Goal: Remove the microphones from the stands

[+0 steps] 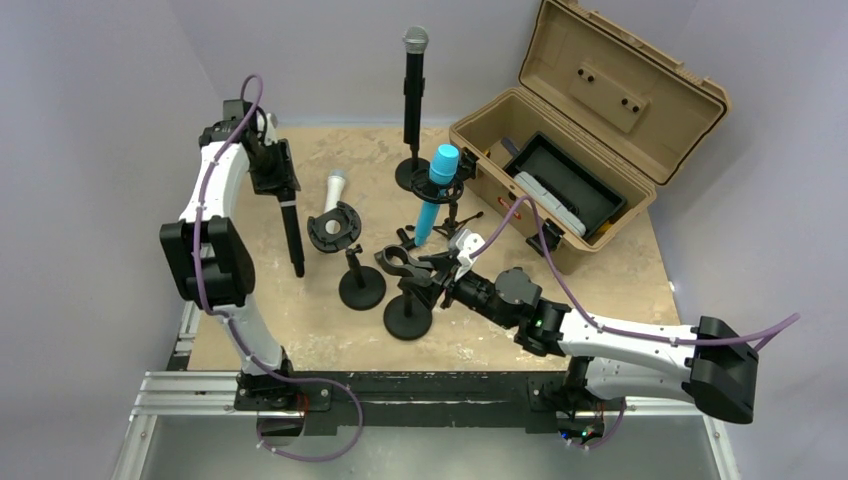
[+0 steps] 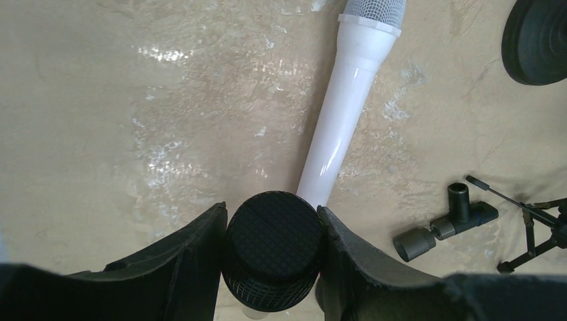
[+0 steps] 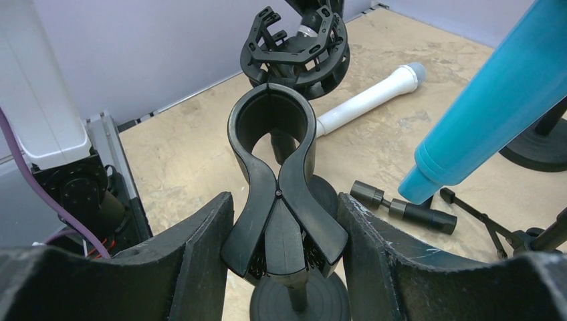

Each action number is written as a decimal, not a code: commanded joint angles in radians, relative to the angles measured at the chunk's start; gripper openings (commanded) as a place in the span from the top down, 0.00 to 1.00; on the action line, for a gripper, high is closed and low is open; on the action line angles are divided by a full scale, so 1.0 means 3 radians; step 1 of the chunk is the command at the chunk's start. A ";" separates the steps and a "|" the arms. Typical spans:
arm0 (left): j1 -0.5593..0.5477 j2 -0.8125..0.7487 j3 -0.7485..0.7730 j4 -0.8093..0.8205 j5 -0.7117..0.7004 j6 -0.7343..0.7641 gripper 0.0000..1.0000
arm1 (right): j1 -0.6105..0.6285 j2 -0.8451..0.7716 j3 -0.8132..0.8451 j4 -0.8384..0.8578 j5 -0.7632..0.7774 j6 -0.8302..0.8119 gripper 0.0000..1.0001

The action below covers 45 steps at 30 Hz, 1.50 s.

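My left gripper [image 1: 278, 185] is shut on the mesh head of a black microphone [image 1: 291, 235], which hangs down over the table left of the stands. In the left wrist view the head [image 2: 274, 254] fills the gap between the fingers of the left gripper [image 2: 271, 209]. My right gripper [image 1: 430, 275] is shut on the levers of an empty black clip [image 3: 271, 127] on a round-based stand [image 1: 407, 322]. No gaps show between fingers and levers in the right wrist view, around the right gripper [image 3: 284, 197].
A white microphone [image 1: 333, 190] lies on the table beside an empty shock-mount stand [image 1: 335, 228]. A blue microphone [image 1: 436, 190] sits in a tripod mount. A black microphone on a stand [image 1: 413, 80] rises at the back. An open tan case [image 1: 590, 130] stands right. A small adapter [image 2: 444, 224] lies loose.
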 commanded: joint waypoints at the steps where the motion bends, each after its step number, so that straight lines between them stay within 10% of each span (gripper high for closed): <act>1: -0.0003 0.0285 0.0396 -0.0102 0.0228 -0.0077 1.00 | 0.0008 -0.0100 0.0067 0.0104 0.0069 -0.0025 1.00; 14: -0.0244 0.0962 0.0602 -0.0133 0.0103 -0.0143 0.95 | 0.0008 -0.0063 0.0092 0.0052 0.0127 0.0050 1.00; 34: -0.0270 0.1103 0.0621 -0.0169 0.0225 -0.0169 0.44 | 0.0023 -0.0076 0.0283 -0.0343 0.0236 0.0265 0.45; 45: -0.0268 0.1087 0.0590 -0.0163 0.0214 -0.0171 0.35 | 0.0023 -0.0227 0.0427 -0.0569 0.0261 0.0427 0.28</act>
